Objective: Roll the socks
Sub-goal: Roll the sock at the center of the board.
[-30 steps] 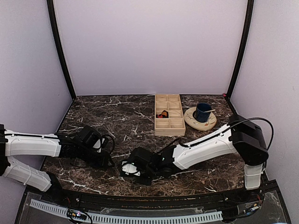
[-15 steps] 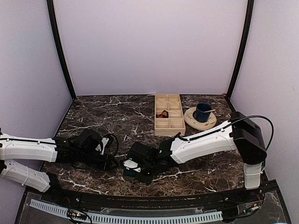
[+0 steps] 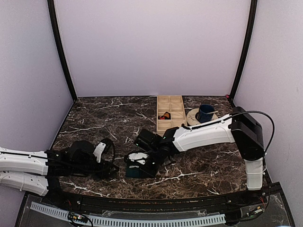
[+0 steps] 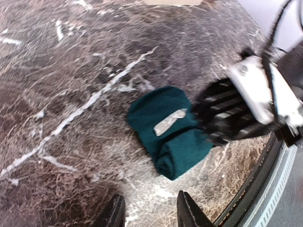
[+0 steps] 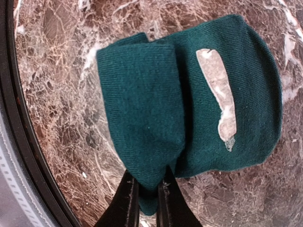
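Now the right gripper (image 5: 147,188) pinches the folded edge of the teal sock (image 5: 189,94), likely to keep the roll from springing loose, by the near edge of the table (image 3: 208,170). Left of it, the left gripper (image 4: 150,208) hovers with jaws apart, empty.

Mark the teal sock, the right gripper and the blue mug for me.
teal sock (image 5: 189,104), right wrist view, middle of the fabric beside the fold.
right gripper (image 5: 147,185), right wrist view, midway between fingertips, which pinch the sock's folded edge.
blue mug (image 3: 206,113), top external view, its side wall.
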Robot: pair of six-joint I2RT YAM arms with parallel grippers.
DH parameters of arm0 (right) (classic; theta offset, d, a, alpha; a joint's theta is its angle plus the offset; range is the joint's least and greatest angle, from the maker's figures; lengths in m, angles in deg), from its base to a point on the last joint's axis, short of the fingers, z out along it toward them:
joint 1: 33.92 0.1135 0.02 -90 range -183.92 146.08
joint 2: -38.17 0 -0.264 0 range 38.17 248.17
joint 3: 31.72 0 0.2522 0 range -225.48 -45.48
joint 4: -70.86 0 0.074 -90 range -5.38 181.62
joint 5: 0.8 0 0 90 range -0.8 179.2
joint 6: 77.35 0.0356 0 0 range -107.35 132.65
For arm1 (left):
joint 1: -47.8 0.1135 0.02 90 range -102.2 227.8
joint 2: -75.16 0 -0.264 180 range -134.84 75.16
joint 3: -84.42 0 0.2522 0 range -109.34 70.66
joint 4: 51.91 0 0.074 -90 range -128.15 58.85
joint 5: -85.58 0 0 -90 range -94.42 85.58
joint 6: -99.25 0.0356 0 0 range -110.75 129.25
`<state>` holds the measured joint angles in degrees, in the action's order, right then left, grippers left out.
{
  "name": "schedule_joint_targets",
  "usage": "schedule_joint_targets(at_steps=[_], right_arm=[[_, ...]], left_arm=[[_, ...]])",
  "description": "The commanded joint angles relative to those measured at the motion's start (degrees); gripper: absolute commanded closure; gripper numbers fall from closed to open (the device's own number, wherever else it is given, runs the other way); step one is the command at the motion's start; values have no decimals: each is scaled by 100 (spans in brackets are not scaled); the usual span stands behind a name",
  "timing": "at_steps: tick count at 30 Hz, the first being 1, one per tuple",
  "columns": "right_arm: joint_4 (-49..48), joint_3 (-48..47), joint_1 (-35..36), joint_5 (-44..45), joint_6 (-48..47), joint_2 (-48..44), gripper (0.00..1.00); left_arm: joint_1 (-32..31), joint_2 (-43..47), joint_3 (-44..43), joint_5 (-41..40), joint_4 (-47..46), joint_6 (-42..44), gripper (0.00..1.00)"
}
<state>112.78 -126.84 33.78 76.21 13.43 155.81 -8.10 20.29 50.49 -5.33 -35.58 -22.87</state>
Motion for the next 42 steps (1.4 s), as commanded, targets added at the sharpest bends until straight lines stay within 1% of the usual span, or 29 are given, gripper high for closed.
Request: schedule_joint_targets(at_steps=[1, 7, 13, 16, 19, 26, 32, 42], right_arm=[[553, -317, -229, -651, -229, 242, 92], [926, -657, -388, -1011, -509, 449, 92], [1125, -866, -425, -1263, -662, 640, 92], [1143, -904, -433, -1326, -699, 664, 92], [1184, -932, -433, -1366, -723, 679, 92], [1272, -985, -433, -1448, -788, 725, 92], [1312, -1014, -442, -1471, -830, 742, 92], [1410, -1065, -442, -1572, -930, 791, 91]], left_arm=[[-223, 195, 122, -122, -431, 452, 60], [-562, 63, 159, -117, -738, 823, 60], [-965, -413, 25, -194, -913, 1240, 60], [-1296, -793, -144, -486, -903, 1540, 60], [-1609, -1101, -326, -976, -891, 1839, 59], [-2014, -1518, -608, -1880, -960, 2409, 58], [-2098, -1745, -698, -2182, -960, 2783, 57], [-2125, -2468, -977, -2155, -999, 3280, 56]])
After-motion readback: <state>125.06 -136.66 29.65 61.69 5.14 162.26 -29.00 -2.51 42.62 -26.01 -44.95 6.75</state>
